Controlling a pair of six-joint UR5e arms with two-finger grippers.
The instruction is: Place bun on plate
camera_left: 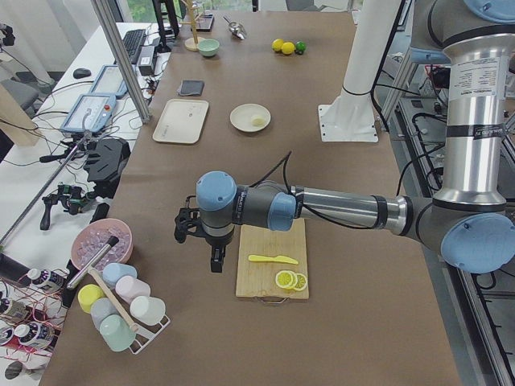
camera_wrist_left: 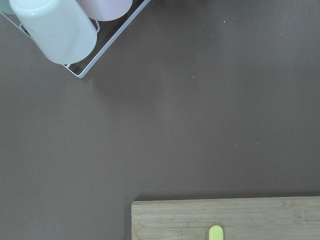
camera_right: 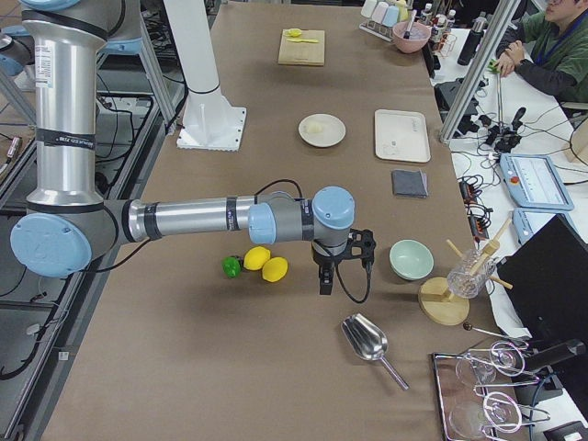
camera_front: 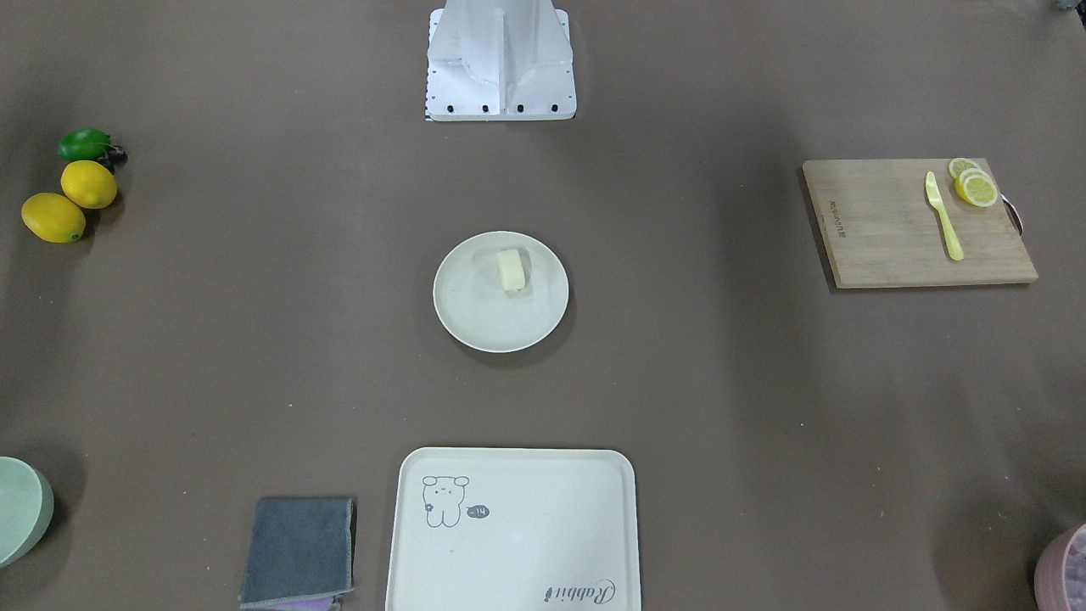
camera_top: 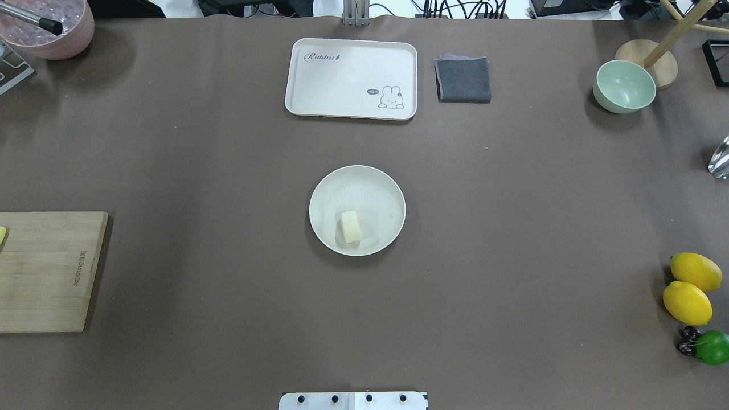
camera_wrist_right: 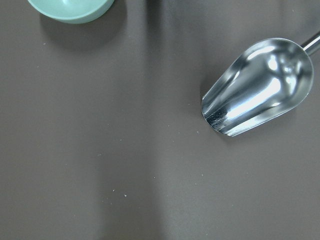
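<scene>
Table (camera_top: 512, 228) with both arms drawn out to its two ends. The plate (camera_top: 330, 188) stands at the middle of the table, well apart from every other object. The bun (camera_top: 351, 226) lies on the plate, inside the rim, on the part nearest the robot's base (camera_front: 501, 64); nothing touches it.

The left gripper (camera_left: 216, 264) hangs above the table near the robot's left end, just beside the board (camera_front: 882, 238) and between it and the cups (camera_wrist_left: 55, 30). It appears only in the side view, so whether its fingers are apart or together cannot be told; nothing is seen in it. The right gripper (camera_right: 323, 280) hangs above the table near the robot's right end, between the lemons (camera_top: 687, 302) and the bowl (camera_top: 623, 85), with the scoop (camera_wrist_right: 257, 85) lying near. It too shows only from the side, and its finger spacing cannot be told.

On the board lie a yellow knife (camera_front: 943, 216) and, at the corner beside the blade, overlapping lemon slices (camera_front: 974, 187). A lime (camera_top: 712, 347) touches or nearly touches the lemons by the right end. Along the edge opposite the robot stand the tray (camera_top: 342, 80), with a rabbit drawing, and just beside it a folded grey cloth (camera_top: 463, 80).
</scene>
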